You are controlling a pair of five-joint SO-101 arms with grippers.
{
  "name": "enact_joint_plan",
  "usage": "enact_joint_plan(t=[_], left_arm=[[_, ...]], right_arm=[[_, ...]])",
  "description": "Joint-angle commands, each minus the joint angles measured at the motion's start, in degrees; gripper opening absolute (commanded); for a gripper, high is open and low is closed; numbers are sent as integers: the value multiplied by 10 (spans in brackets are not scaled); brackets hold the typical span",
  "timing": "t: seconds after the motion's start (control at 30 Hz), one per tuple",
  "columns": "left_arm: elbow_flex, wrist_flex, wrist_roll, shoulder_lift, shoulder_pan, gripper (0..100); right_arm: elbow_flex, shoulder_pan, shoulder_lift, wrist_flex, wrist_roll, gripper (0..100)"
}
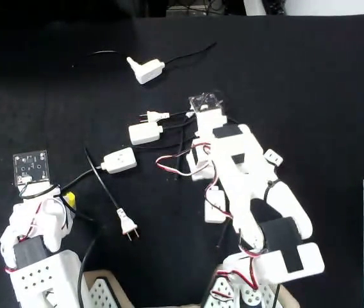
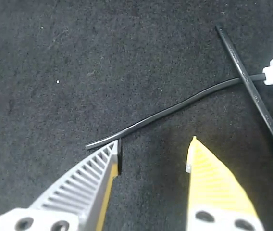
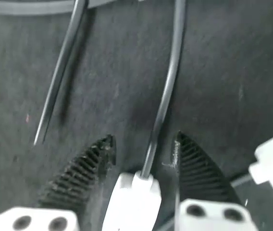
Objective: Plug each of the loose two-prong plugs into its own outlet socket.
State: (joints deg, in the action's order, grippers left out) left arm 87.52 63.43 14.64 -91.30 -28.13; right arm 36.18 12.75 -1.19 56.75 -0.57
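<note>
Plug [image 3: 134,197] straddled by parted right end effector [image 3: 143,147], ungripped; left end effector [image 2: 153,147] open, empty, over cord [image 2: 175,108]

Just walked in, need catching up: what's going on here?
On a black table, the right hand is open, straddling a white connector on its cable. The left hand is open above a black cable. Two-prong plugs lie loose, plugged into nothing.
</note>
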Motion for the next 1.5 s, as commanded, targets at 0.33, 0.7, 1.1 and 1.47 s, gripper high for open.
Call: enact_joint_plan(t=[0.33,0.7,1.1,1.47], left_arm=[[-2,-2,-2,-4,-1,234],[-2,-2,-1,-4,0,234],[-2,-2,-1,-4,0,232],[-2,-2,-1,-4,0,231]], right_arm=[[-70,-40,13,25,-1,13],[-66,18,-243,114,-107,12],[-35,205,-260,111,-234,11],[-7,236,-263,128,-371,11]])
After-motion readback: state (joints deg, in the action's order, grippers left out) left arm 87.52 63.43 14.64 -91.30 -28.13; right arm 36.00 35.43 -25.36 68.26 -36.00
